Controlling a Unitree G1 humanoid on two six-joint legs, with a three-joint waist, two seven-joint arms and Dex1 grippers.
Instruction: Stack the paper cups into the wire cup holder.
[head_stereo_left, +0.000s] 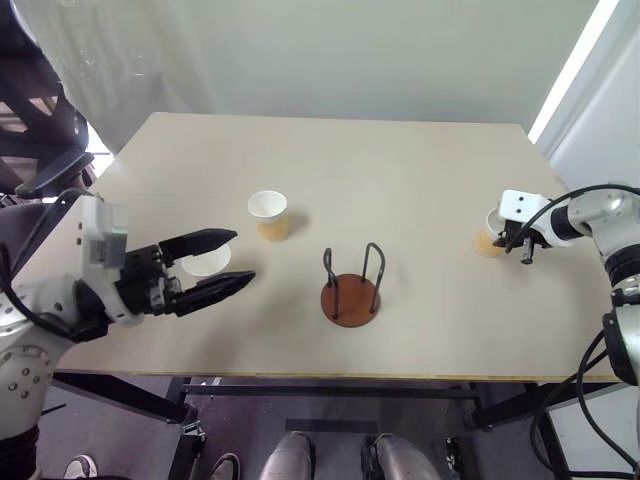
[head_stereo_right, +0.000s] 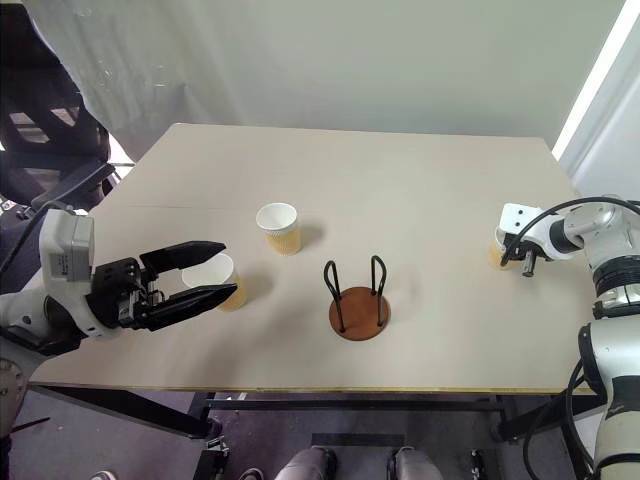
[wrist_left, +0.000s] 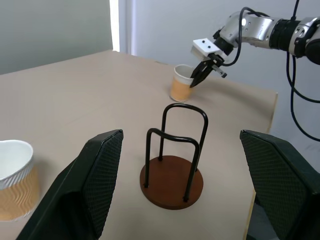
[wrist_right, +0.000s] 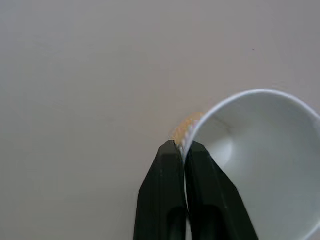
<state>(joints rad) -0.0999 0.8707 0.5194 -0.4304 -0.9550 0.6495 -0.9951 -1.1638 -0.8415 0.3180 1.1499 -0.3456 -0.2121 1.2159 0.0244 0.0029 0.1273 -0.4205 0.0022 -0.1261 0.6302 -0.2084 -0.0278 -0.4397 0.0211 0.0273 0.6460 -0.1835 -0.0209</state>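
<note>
The right claw (wrist_right: 182, 147) pinches the rim of a paper cup (wrist_right: 260, 165) on the desk (head_stereo_left: 400, 170) — the left claw (head_stereo_left: 225, 262) hangs wide open, holding nothing, near another cup (head_stereo_right: 222, 280).

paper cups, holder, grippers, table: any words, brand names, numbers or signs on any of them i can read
No readable text anywhere.
Paper cups: only a wavy embossed pattern on the tan outside, no print.
Wire cup holder: plain brown disc and black wire loops, no marking.
Left gripper and right gripper: plain black fingers, no label; the white block at the right wrist bears only two dark dots.
Table: bare, unmarked.
</note>
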